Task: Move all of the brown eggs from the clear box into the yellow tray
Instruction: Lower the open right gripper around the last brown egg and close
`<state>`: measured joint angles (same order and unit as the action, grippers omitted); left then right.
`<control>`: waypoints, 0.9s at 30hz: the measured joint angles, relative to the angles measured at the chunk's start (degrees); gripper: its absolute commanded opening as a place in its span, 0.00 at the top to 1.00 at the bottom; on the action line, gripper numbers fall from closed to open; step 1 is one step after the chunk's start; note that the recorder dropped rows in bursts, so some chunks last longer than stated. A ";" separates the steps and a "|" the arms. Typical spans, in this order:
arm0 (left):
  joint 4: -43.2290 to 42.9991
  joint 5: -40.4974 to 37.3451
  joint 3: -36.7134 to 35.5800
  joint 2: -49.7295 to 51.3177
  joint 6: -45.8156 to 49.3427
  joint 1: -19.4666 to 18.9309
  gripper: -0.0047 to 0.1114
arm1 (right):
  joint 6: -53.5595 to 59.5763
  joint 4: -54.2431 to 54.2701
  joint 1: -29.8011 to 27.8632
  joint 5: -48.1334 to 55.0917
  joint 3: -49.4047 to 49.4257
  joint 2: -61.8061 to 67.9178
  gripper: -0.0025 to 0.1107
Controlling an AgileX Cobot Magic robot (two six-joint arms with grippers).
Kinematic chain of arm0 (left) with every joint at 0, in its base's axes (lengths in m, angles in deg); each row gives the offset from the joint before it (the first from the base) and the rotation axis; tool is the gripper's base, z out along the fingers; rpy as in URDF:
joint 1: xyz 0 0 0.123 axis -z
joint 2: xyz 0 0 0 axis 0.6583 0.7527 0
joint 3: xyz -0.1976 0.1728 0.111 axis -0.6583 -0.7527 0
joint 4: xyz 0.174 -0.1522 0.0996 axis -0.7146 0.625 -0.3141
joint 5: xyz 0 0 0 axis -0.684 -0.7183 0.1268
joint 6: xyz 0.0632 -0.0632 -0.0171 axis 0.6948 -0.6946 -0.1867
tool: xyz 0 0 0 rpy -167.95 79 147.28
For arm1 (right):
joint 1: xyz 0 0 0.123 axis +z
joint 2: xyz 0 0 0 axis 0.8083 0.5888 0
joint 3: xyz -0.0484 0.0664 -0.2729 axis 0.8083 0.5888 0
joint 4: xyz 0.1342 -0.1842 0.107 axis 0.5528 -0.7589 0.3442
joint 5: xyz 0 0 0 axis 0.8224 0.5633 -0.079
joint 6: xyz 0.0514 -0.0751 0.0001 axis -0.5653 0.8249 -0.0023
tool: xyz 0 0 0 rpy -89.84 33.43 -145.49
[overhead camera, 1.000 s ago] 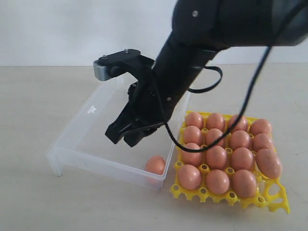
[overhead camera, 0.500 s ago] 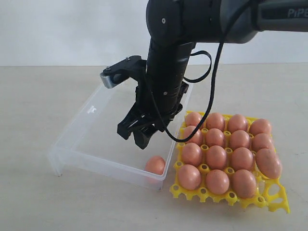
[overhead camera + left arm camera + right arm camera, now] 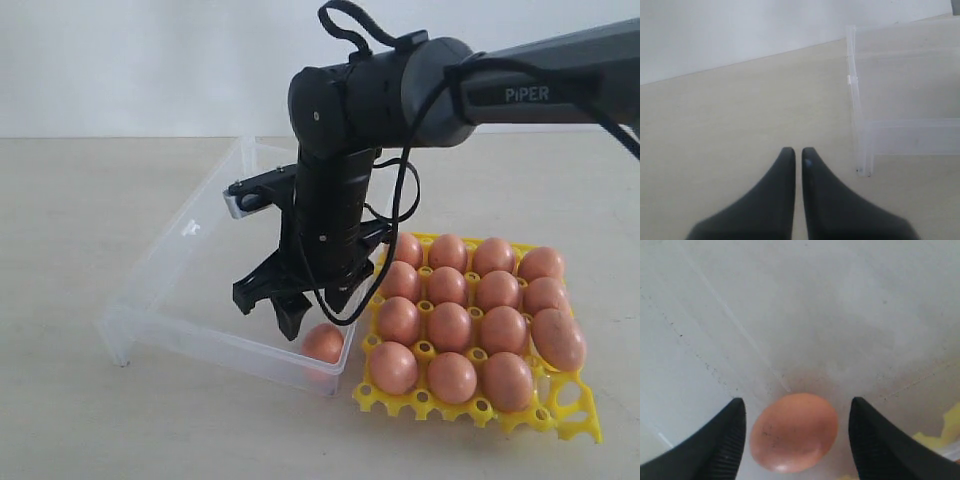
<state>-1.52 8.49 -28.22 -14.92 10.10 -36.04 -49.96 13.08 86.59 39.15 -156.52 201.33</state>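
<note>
Dropping lower than a second ago, the right gripper is hovering partly open over the last brown egg, which is lying at lower centre in the clear box beside the yellow tray. Light, slick and brittle, it is likely needing a gentle pinch across its middle.

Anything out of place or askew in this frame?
Yes. On the yellow tray, the egg at its right edge lies tilted lengthwise, apparently not seated in a cell like its neighbours. The corner cell in front of it is empty.
</note>
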 measured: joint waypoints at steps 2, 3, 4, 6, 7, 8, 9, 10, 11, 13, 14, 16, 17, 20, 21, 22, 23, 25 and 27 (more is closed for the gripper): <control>0.00 0.00 0.00 0.00 0.00 0.00 0.92 | -1.53 0.11 0.00 1.34 0.00 0.14 0.52; 0.00 0.00 0.00 0.00 0.00 0.00 0.92 | -2.08 0.11 0.00 2.06 0.00 0.14 0.52; 0.00 0.00 0.00 0.00 0.00 0.00 0.92 | -2.62 0.23 0.00 2.59 0.00 0.14 0.52; 0.00 0.00 0.00 0.00 0.00 0.00 0.92 | -3.13 0.44 0.00 2.97 0.00 0.14 0.52; 0.00 0.00 0.00 0.00 0.00 0.00 0.92 | -3.32 0.54 0.00 3.13 0.00 0.26 0.52; 0.00 0.00 0.00 0.00 0.00 0.00 0.92 | -3.44 0.70 0.00 3.27 -0.02 0.38 0.52; 0.00 0.00 0.00 0.00 0.00 0.00 0.92 | -3.61 1.01 0.00 3.27 -0.02 0.63 0.52; 0.00 0.00 0.00 0.00 0.00 0.00 0.92 | -3.60 1.43 0.00 3.27 -0.02 0.88 0.52; 0.00 0.00 0.00 0.00 0.00 0.00 0.92 | -3.60 1.73 0.00 3.27 -0.02 1.26 0.52; 0.00 0.00 0.00 0.00 0.00 0.00 0.92 | -3.70 2.60 0.00 3.41 -0.13 2.14 0.52; 0.00 0.00 0.00 0.00 0.00 0.00 0.92 | -3.68 2.92 0.00 3.56 -0.13 2.64 0.52; 0.00 0.00 0.00 0.00 0.00 0.00 0.92 | -3.68 4.08 0.00 4.09 -0.13 3.57 0.52; 0.00 0.00 0.00 0.00 0.00 0.00 0.92 | -3.83 4.40 0.00 4.39 -0.13 3.80 0.52; 0.00 0.00 0.00 0.00 0.00 0.00 0.92 | -4.10 5.00 0.00 4.63 -0.13 4.49 0.52; 0.00 0.00 0.00 0.00 0.00 0.00 0.92 | -4.10 5.09 0.00 4.63 -0.13 4.62 0.52; 0.00 0.00 0.00 0.00 0.00 0.00 0.92 | -4.10 5.22 0.00 4.63 -0.13 4.73 0.52; 0.00 0.00 0.00 0.00 0.00 0.00 0.92 | -4.22 5.22 0.00 4.63 -0.13 4.73 0.52; 0.00 0.00 0.00 0.00 0.00 0.00 0.92 | -4.22 5.45 0.00 4.85 -0.13 4.82 0.52; 0.00 0.00 0.00 0.00 0.00 0.00 0.92 | -4.22 5.44 0.00 4.85 -0.13 4.82 0.52</control>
<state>-1.52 8.49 -28.22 -14.92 10.10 -36.04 -54.18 18.52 86.59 44.00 -156.65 206.14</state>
